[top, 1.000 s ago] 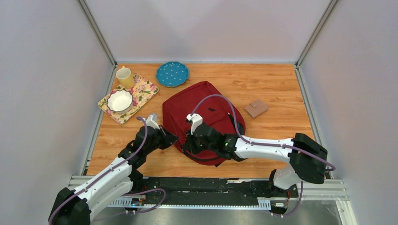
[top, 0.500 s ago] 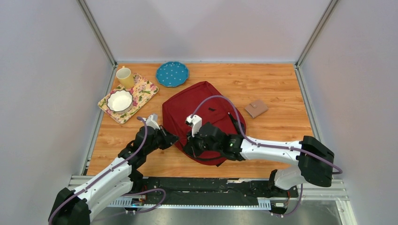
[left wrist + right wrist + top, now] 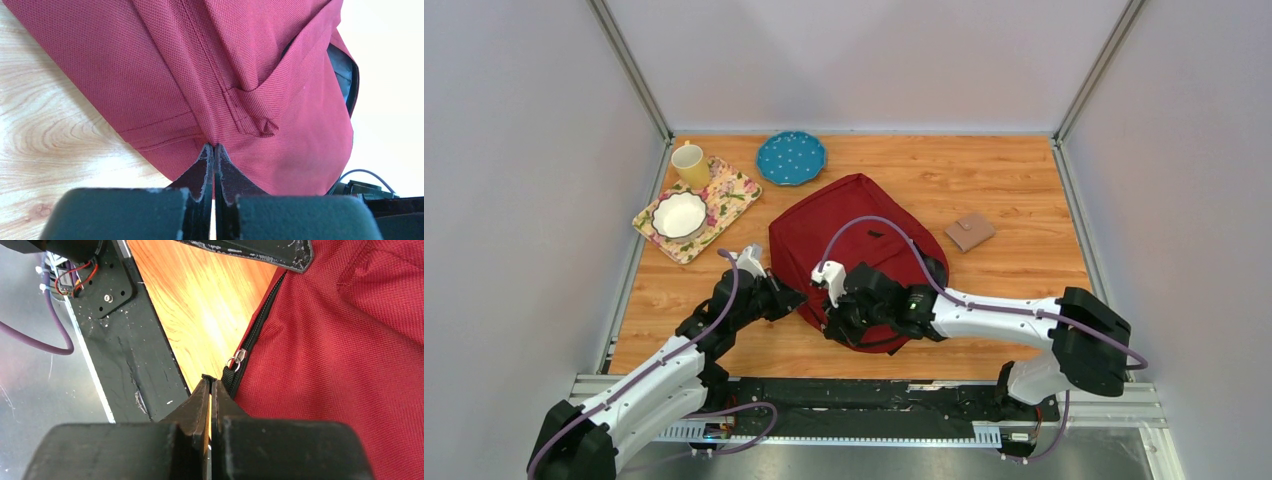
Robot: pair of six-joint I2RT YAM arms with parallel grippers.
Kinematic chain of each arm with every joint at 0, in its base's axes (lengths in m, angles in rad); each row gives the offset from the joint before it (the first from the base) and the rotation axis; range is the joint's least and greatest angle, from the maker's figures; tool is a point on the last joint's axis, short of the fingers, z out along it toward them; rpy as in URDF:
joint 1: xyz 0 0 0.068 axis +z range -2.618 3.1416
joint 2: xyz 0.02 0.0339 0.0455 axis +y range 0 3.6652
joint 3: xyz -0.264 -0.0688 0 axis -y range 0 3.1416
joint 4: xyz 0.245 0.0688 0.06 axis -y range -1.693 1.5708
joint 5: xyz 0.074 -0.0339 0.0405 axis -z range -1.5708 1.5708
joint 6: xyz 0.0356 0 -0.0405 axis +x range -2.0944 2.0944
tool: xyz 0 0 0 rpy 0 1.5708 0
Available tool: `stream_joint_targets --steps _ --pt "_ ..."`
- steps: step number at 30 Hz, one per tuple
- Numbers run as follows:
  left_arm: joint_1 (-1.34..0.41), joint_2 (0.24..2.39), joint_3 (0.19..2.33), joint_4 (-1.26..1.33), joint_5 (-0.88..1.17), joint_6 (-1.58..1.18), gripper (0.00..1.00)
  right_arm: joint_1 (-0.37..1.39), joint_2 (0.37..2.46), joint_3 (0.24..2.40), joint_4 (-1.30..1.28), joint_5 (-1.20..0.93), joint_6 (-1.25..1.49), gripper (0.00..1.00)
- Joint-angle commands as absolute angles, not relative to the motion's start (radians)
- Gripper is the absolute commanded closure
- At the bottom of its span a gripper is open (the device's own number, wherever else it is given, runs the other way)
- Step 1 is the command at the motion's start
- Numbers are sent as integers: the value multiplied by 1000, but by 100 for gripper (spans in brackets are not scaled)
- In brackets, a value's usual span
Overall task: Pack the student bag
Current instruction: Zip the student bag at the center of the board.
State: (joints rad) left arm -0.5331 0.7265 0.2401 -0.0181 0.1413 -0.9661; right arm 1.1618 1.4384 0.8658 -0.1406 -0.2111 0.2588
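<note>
Red backpack point(image 3: 824, 215) lies flat in the middle of the table point(image 3: 1024, 180), long axis running near to far. The left gripper point(image 3: 214, 148) pinches the bag's near-left hem, jaws together on the fabric. The right gripper point(image 3: 209, 382), at the near edge, appears clamped on the black zipper tape point(image 3: 230, 376), with the zipper track leading away from its tips. The bag's interior is hidden.
</note>
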Motion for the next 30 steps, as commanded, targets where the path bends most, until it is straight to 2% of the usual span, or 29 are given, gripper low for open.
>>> stream_joint_targets --steps 1,8,18,30 --pt "-526 727 252 -6 173 -960 100 1163 1465 917 -221 -205 195 100" --pt "-526 729 247 -5 180 -962 100 1164 1483 884 -166 -198 245 100" --pt "-515 746 288 -72 138 -897 100 1164 1474 930 -429 -150 140 100" --pt "-425 739 311 -124 186 -853 100 1164 1388 900 -477 -204 150 100"
